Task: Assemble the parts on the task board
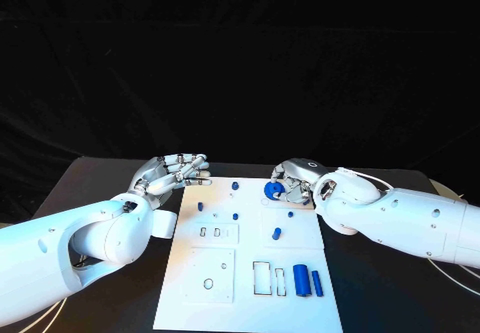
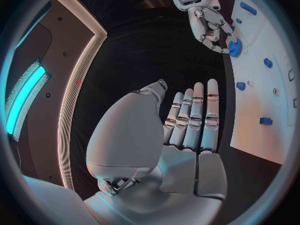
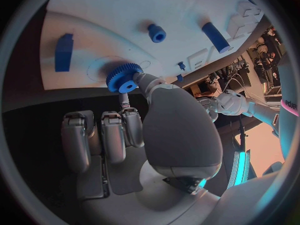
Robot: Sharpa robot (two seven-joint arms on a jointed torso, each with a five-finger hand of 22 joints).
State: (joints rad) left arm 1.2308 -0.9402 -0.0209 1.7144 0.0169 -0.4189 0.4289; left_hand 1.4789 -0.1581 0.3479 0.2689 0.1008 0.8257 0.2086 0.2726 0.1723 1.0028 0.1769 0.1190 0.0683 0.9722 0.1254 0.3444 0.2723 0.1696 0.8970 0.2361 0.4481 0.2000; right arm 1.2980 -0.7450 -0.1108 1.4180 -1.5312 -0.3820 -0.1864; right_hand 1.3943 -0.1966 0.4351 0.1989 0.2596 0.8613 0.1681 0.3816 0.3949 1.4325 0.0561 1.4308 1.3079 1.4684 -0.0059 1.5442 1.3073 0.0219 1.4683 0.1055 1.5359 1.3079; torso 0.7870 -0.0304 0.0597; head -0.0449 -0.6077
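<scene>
The white task board [image 1: 250, 277] lies in the middle of the black table. At its far end my right hand [image 1: 292, 183] pinches a blue gear [image 1: 272, 191] between thumb and a finger. In the right wrist view the gear [image 3: 122, 78] sits just over a round outline on the board [image 3: 187, 10]. My left hand [image 1: 176, 173] hovers by the board's far left corner with fingers stretched out, holding nothing; the left wrist view shows it [image 2: 187, 122] bare, with the right hand [image 2: 209, 25] and gear [image 2: 235, 46] beyond. Two blue cylinders [image 1: 307, 280] lie at the board's near right.
Small blue pegs stand on the board [image 1: 235, 186] [image 1: 200, 206] [image 1: 276, 234]. Rectangular cutouts [image 1: 262, 277] and an oval hole [image 1: 208, 284] mark the near half. Near the gear are a blue block [image 3: 64, 51] and a short blue peg [image 3: 157, 33].
</scene>
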